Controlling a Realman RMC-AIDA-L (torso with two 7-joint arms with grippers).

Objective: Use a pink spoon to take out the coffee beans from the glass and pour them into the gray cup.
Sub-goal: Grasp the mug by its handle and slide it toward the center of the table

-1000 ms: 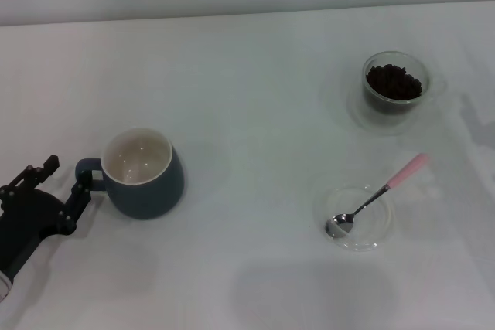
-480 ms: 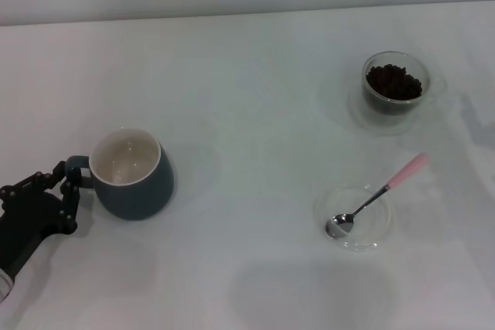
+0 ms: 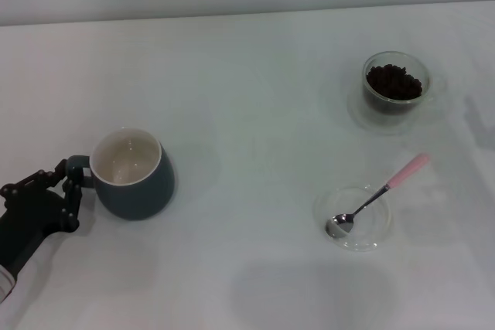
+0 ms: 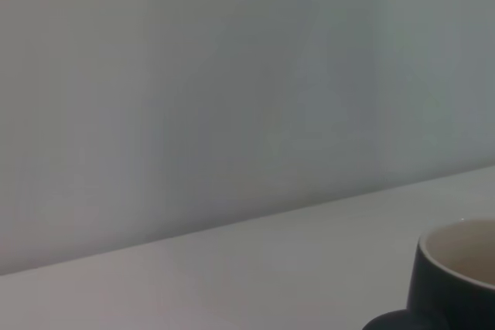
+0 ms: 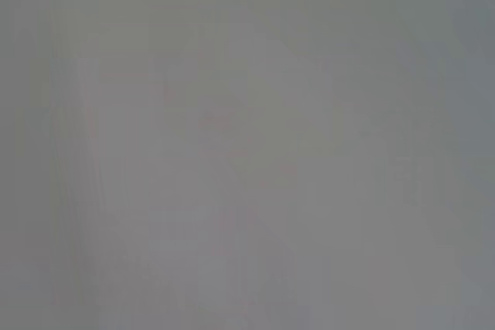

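Across the whole head view runs a pale white surface (image 3: pixel 232 75), meeting a plain light wall along the upper edge. At lower left the left hand (image 3: pixel 68 183) is clenched on the loop handle of the gray cup (image 3: pixel 131 175); its arm is cut off by the frame corner. At upper right the glass (image 3: pixel 395 83) holds the coffee beans (image 3: pixel 394 81). Below it, the pink spoon (image 3: pixel 375 197) rests with its bowl in a shallow clear dish (image 3: pixel 353 218). Nothing but blank grey fills the right wrist view.
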